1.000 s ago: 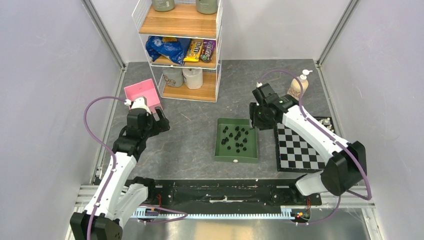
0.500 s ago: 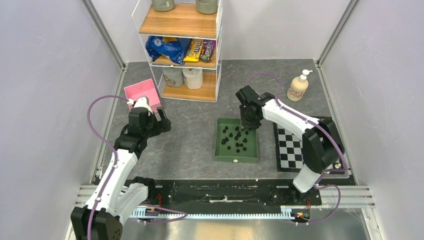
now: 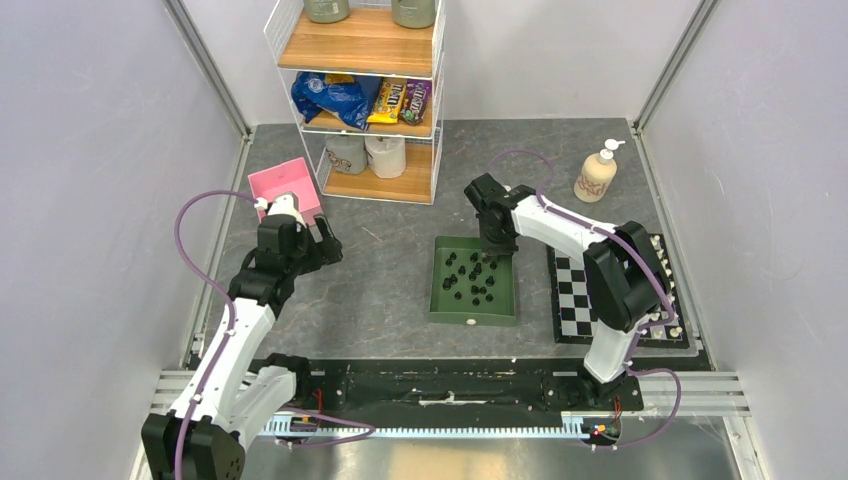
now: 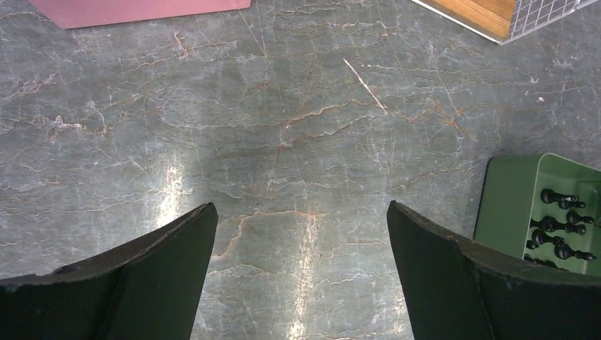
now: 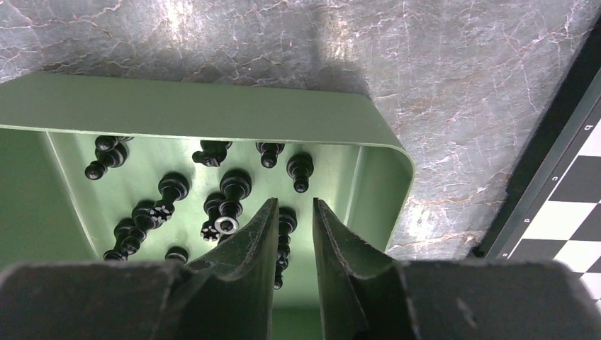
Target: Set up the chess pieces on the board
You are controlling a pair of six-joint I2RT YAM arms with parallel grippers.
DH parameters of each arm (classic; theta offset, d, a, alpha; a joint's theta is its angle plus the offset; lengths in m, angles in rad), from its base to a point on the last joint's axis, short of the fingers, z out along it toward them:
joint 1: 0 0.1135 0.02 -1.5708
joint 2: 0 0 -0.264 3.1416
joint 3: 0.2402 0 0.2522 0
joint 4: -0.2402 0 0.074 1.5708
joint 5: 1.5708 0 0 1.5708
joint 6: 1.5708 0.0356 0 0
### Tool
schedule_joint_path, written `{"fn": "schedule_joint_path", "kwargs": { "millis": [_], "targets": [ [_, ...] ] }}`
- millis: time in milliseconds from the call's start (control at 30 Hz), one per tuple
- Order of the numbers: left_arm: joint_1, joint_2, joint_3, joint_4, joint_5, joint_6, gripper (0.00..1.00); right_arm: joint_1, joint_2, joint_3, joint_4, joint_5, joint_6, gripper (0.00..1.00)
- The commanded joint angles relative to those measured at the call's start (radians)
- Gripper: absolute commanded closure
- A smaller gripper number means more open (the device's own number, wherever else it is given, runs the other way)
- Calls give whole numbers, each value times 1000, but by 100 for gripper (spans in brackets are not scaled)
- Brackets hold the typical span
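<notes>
Right fingers (image 5: 255, 241) narrow over a piece (image 5: 285, 225); tray (image 5: 383, 184) wall just to their right. Left fingers (image 4: 163, 248) wide above counter (image 4: 298, 142).

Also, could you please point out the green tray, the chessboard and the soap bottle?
green tray (image 3: 436, 288), top external view, left rim.
chessboard (image 3: 571, 300), top external view, bare left-hand squares.
soap bottle (image 3: 595, 180), top external view, its body.

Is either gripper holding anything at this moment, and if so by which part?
Left gripper is open and empty. Right gripper, nearly closed, straddles a black chess piece lying in the green tray; whether it actually grips the piece cannot be told.
</notes>
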Motion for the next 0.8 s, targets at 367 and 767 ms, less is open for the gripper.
{"fn": "schedule_joint_path", "kwargs": {
  "millis": [367, 767],
  "targets": [
    [-1, 9, 38, 30, 18, 20, 4, 2, 55, 30, 34, 37, 1, 69],
    [-1, 14, 39, 30, 18, 19, 4, 0, 72, 30, 39, 51, -5, 74]
  ]
}}
